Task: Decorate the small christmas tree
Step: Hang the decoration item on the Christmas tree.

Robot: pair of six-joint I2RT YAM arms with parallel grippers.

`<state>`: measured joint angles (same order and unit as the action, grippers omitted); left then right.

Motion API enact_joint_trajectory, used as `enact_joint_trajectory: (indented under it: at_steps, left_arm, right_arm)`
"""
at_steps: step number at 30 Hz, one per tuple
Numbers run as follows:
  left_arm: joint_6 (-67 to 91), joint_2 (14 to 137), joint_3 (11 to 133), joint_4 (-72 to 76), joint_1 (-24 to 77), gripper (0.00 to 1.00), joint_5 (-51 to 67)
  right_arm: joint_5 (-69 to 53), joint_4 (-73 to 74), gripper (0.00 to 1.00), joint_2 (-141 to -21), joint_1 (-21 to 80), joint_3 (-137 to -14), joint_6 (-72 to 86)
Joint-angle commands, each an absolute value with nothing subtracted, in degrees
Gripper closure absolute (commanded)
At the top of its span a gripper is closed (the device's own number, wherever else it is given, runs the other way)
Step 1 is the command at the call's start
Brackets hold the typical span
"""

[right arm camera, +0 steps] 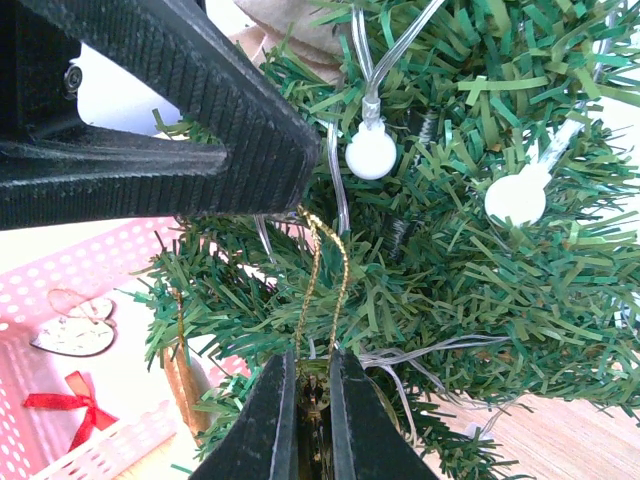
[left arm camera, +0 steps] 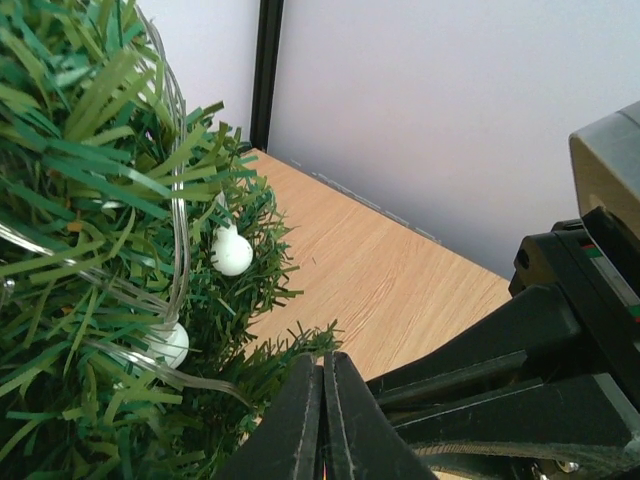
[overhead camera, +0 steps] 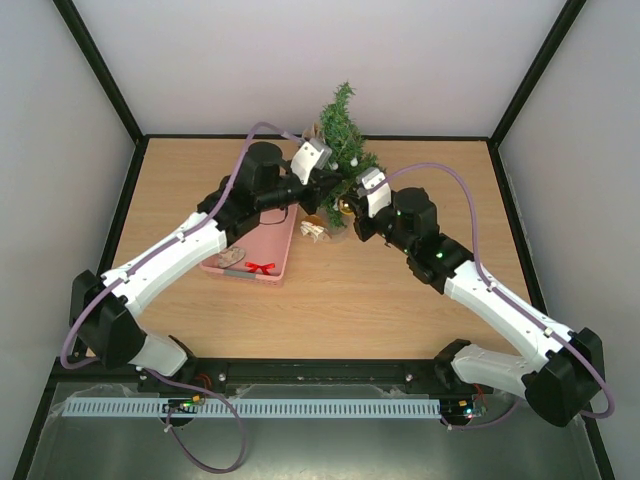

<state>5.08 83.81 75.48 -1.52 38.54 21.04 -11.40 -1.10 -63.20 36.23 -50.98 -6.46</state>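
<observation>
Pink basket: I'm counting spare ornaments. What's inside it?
A red bow and a pale heart ornament lie in the basket. The left arm covers its far part in the top view, so more may hide there.

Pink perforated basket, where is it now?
Top view: the basket lies left of centre on the wooden table, under the left arm, beside the small christmas tree.

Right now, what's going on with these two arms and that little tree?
Both arms are working at the small christmas tree, which already carries a string of white lights. The right gripper has its jaws shut on a gold hanging loop among the lower branches. The left gripper, jaws also shut, is close beside it; whether it holds anything is unclear. A red bow lies in the pink basket.
</observation>
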Motion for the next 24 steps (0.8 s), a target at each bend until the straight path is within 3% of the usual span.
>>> enact_joint_trajectory:
  at_steps: [1, 24]
  left_arm:
    - [3.59, 84.67, 77.43, -3.11, 38.14, 0.98, 20.53]
    - [1.76, 86.32, 79.16, -5.44, 38.14, 0.98, 18.14]
  right_arm:
    - [-10.63, 0.02, 0.98, -63.62, 36.03, -53.05, -7.21]
    - [-8.92, -0.79, 0.98, -65.24, 36.03, -54.19, -8.87]
